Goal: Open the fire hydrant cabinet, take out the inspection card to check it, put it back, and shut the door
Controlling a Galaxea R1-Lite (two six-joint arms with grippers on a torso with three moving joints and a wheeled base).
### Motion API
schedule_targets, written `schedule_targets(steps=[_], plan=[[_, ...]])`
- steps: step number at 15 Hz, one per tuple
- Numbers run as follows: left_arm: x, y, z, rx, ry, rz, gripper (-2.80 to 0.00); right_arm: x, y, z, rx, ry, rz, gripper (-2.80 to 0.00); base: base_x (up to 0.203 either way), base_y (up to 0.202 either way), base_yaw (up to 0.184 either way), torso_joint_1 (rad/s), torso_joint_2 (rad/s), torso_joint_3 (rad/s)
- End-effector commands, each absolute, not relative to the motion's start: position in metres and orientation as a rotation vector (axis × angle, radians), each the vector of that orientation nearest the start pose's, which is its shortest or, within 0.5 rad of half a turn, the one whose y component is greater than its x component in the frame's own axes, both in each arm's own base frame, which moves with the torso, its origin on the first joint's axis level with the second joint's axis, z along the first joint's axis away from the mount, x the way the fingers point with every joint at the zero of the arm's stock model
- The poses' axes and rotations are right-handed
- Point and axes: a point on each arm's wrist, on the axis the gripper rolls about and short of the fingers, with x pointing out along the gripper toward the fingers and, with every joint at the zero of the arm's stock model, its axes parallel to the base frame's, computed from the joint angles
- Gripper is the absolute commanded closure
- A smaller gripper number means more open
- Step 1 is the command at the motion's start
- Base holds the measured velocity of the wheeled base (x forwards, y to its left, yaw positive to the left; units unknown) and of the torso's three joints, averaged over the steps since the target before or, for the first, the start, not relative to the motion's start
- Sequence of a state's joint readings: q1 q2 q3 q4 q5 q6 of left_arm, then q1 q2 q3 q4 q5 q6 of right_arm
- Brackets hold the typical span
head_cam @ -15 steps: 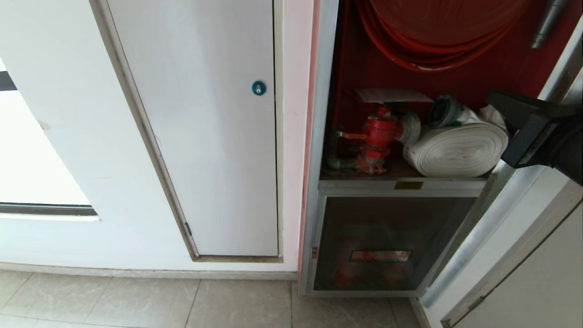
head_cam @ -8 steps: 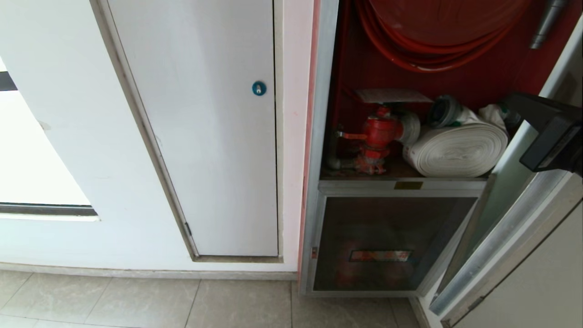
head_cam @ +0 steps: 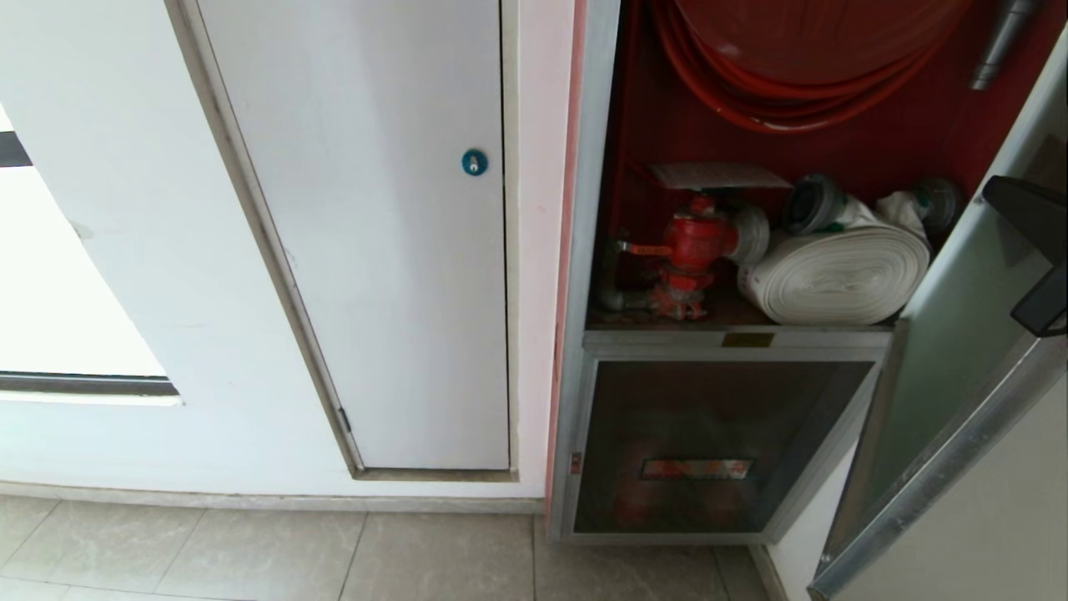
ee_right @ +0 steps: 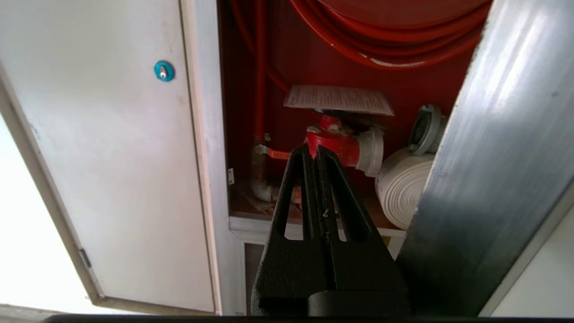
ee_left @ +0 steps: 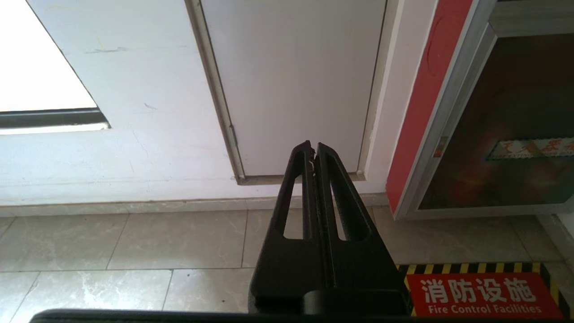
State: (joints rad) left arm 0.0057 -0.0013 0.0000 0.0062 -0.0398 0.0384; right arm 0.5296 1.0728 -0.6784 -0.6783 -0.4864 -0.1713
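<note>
**Door swings further open as our right arm pulls back**

Our right gripper (head_cam: 1030, 250) was in front of the white hose (head_cam: 838, 275) a second ago. Now it sits at the right edge, and the door (head_cam: 943, 367) has swung further open. Its fingers are pressed together and hold nothing. The card (head_cam: 717, 175) lies flat on top of the red valve (head_cam: 697, 242), thin and white with small dark print. Our left gripper (ee_left: 314, 150) hangs low over the floor, fingers pressed together too.

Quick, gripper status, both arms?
Left gripper: shut, empty, parked low near the floor.
Right gripper: shut, empty, beside the door.
</note>
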Motion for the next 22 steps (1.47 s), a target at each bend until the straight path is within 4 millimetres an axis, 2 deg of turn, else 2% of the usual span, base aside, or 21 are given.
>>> schedule_targets(steps=[1, 22], plan=[[-0.023, -0.001, 0.075, 0.038, 0.005, -0.034, 0.00, 0.123, 0.059, 0.291, -0.029, -0.257, 0.010, 0.00, 0.000, 0.000, 0.000, 0.000, 0.00, 0.000], [-0.023, -0.001, 0.075, 0.038, 0.005, -0.034, 0.00, 0.104, 0.034, 0.277, -0.006, -0.306, -0.134, 0.00, 0.000, 0.000, 0.000, 0.000, 0.00, 0.000]])
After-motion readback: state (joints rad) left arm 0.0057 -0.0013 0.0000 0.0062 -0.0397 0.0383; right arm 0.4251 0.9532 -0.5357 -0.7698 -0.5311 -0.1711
